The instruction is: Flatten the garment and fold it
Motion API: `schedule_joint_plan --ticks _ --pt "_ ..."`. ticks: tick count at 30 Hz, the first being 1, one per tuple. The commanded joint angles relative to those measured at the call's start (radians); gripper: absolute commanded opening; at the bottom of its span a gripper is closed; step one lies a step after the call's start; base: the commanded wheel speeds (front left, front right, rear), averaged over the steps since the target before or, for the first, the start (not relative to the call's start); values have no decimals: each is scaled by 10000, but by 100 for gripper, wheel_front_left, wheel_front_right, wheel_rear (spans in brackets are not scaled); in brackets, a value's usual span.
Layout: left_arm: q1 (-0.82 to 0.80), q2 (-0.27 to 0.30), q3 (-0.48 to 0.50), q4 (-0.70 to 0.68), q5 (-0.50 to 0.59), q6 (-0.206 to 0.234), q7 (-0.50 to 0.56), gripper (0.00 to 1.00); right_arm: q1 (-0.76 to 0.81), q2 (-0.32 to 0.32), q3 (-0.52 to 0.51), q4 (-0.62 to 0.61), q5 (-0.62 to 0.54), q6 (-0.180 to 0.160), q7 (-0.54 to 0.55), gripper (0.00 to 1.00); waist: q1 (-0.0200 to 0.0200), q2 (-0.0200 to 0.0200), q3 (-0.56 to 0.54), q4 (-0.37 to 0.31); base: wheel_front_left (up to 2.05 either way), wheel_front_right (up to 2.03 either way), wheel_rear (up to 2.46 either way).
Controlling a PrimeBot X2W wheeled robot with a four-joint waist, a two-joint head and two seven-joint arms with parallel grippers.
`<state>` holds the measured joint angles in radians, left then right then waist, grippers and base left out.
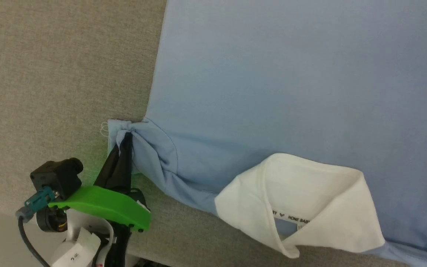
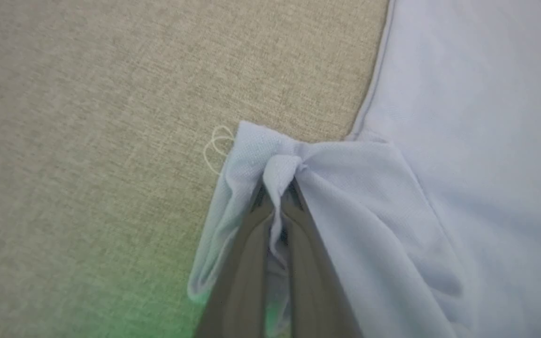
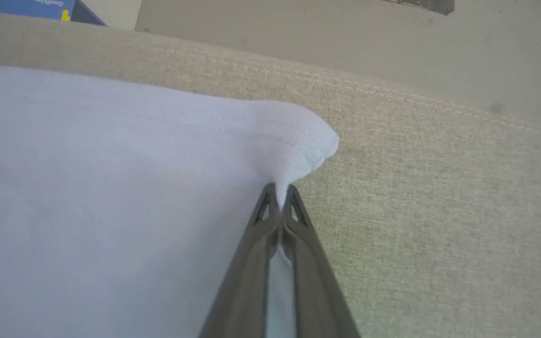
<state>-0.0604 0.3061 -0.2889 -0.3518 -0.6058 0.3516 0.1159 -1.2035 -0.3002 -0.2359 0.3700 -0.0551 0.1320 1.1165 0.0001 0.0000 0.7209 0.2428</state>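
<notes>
Garment, a light blue short-sleeved polo shirt [image 1: 291, 74] of soft knit cloth, is lying spread on the beige woven fabric surface [image 1: 50, 74], its body panel mostly flat and running past the top and right edges of the head view. I am judging it light, limp and non-fragile, so it is likely going to drape and trail rather than hold any shape, and the coarse weave under it is probably adding drag whenever it is being pulled. Hems, seams and corners are looking like the best holds, since doubled cloth there is giving the fingers something to bite. The left gripper [image 2: 277, 197] is pinching the bunched short sleeve [image 1: 150, 152] at its hem, fingers clenched on a fold, cloth puckering towards the tips. The right gripper [image 3: 277, 192] is likewise clamping a rounded corner of the shirt, raising it into a small peak near the surface's stitched edge. The white collar [image 1: 310, 185] is sitting flipped open nearest the camera, showing a small printed neck label [image 1: 295, 218]. A loose pale thread loop [image 2: 216, 145] is straying from the sleeve hem onto the surface
</notes>
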Motion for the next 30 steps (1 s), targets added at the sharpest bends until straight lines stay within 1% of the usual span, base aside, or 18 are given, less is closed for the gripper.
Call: schedule_joint_plan --ticks 1,4,7,11,13,16,20,22,25,26,30 --pt "102 144 55 589 -17 79 187 0 232 -56 -44 -148 275 -13 -262 0 -1 0 -733 -340 0 0 0" --pt "108 270 111 749 -29 54 241 0 672 -285 193 -645 1102 -13 -835 0 -1 0 -1574 -668 0 0 0" --pt "215 429 177 855 -36 75 343 0 1480 -702 367 -1292 1908 -13 -1190 0 -1 0 -2387 -1042 0 0 0" --pt "461 651 299 892 -70 164 518 0 3229 -1218 380 -2374 2920 -13 -1263 0 -1 0 -3445 -1637 0 0 0" --pt "612 748 358 882 -97 216 605 0 4174 -1253 193 -2951 3409 -13 -1238 0 -1 0 -3842 -1936 0 0 0" --pt "854 811 491 806 -179 331 664 0 5564 -1100 -275 -3779 4054 -13 -1183 0 -1 0 -4206 -2375 0 0 0" --pt "1057 874 512 718 -215 397 746 0 7646 -748 -1046 -4675 4541 -13 -1177 0 -1 0 -4526 -2726 0 0 0" --pt "1129 894 522 727 -217 448 782 0 8791 -588 -1181 -4931 4555 -13 -1233 0 -1 0 -4685 -2855 0 0 0" --pt "1257 881 530 725 -247 522 812 0 10322 45 -1300 -5150 4744 -13 -1259 0 -1 0 -4797 -3010 0 0 0" --pt "1327 857 505 773 -272 544 829 0 11103 617 -1354 -5183 4855 -13 -1333 0 -1 0 -4852 -3088 0 0 0" --pt "1417 776 429 957 -320 583 859 0 12470 1737 -1034 -4890 4909 -13 -1504 0 -1 0 -4957 -3175 0 0 0"
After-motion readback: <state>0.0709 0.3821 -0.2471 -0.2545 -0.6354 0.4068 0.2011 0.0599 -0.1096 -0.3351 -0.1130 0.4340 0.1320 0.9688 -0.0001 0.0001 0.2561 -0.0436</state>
